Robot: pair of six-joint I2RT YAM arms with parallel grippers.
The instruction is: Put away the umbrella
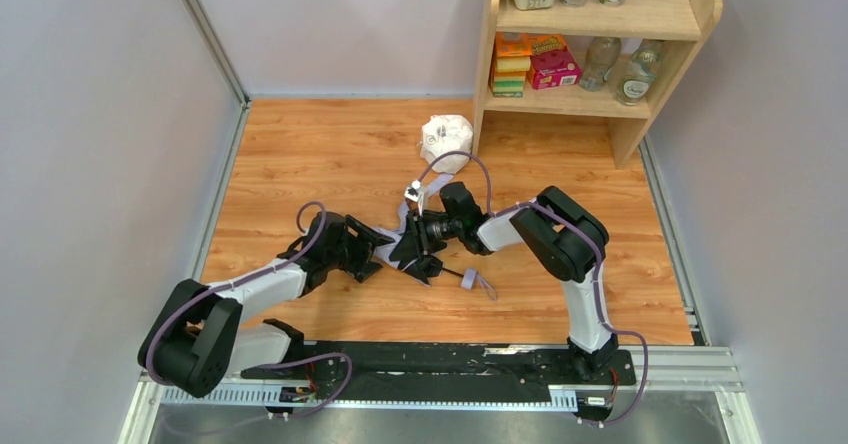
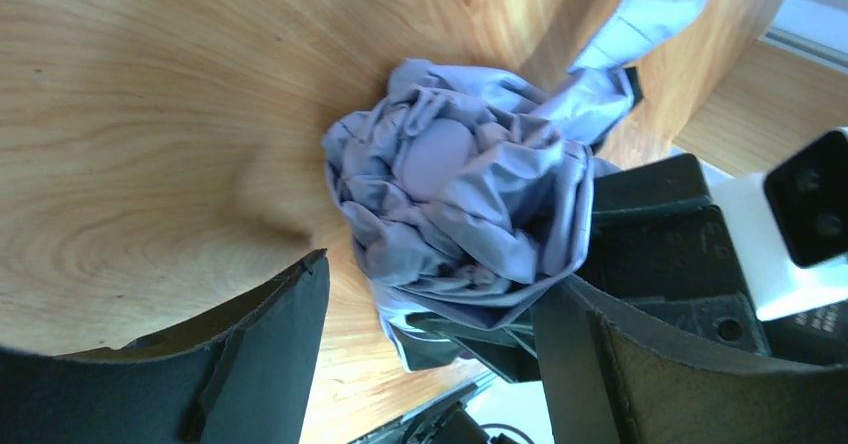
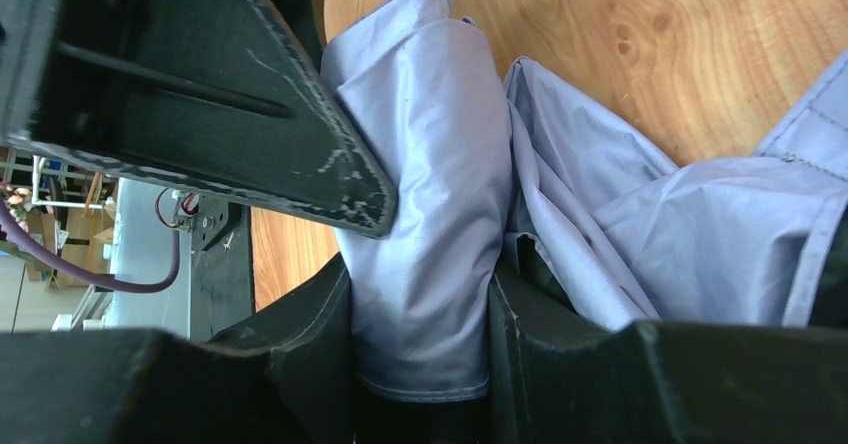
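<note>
The umbrella [image 1: 412, 247] lies half collapsed on the wooden floor between my two grippers, its pale lavender canopy crumpled with black underside showing. Its thin black shaft runs right to the small lavender handle [image 1: 470, 280] with its strap. My left gripper [image 1: 383, 250] is open; in the left wrist view [image 2: 440, 274] its fingers straddle the bunched canopy [image 2: 460, 194], and the right finger [image 2: 610, 354] touches the cloth. My right gripper [image 1: 422, 232] is shut on a fold of the canopy [image 3: 420, 214], pinched between its fingers in the right wrist view [image 3: 420, 279].
A white plastic-wrapped lump [image 1: 445, 140] sits behind the umbrella by the foot of a wooden shelf [image 1: 610, 99] holding boxes, bottles and tubs. Grey walls close in left and right. The arms' mounting rail [image 1: 430, 359] runs along the near edge.
</note>
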